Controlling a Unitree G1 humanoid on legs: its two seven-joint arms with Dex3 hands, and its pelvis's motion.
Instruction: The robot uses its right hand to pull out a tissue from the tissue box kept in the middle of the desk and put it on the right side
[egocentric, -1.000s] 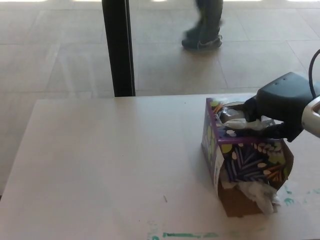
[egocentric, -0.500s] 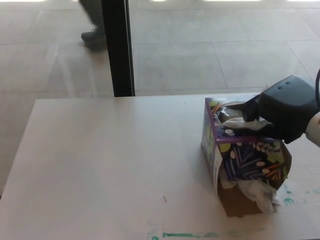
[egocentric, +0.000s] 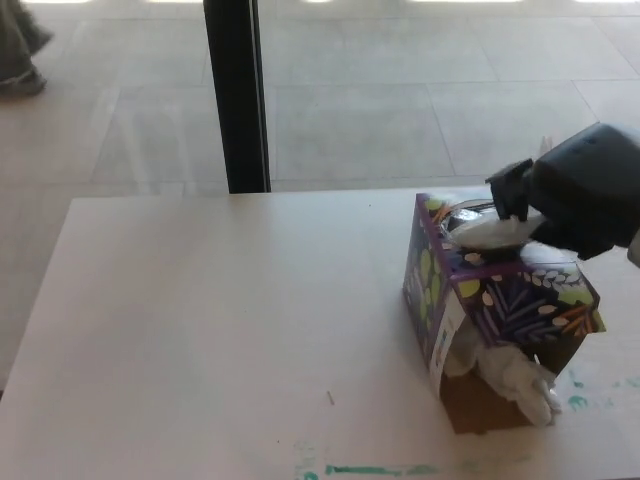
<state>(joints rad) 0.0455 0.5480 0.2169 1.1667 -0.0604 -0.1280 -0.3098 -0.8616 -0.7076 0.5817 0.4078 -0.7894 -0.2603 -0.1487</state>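
**Operator:** What is your right hand doing now?

**Observer:** Your right hand (egocentric: 580, 190) sits over the top of the tissue box (egocentric: 500, 300), its fingers (egocentric: 512, 188) pinched on the white tissue (egocentric: 495, 232) at the top opening. The left hand is out of sight.

**Operator:** How will that tissue handle?

**Observer:** Expect it to be very light, soft and quick to tear. I'd say you should take it by the bunched fold at the slot, not by a thin edge, and pull steadily upward. The cardboard box looks light too, so it may ride up with the sheet.

**Operator:** Anything different from a second ago?

**Observer:** Yes. Your hand has risen and moved back, and the box's top and front panel have sprung back up. The tissue has stretched a little out of the slot. More crumpled paper (egocentric: 515, 378) hangs from the box's torn lower front. On the floor beyond, a person's foot (egocentric: 20, 50) has crossed to the far left.
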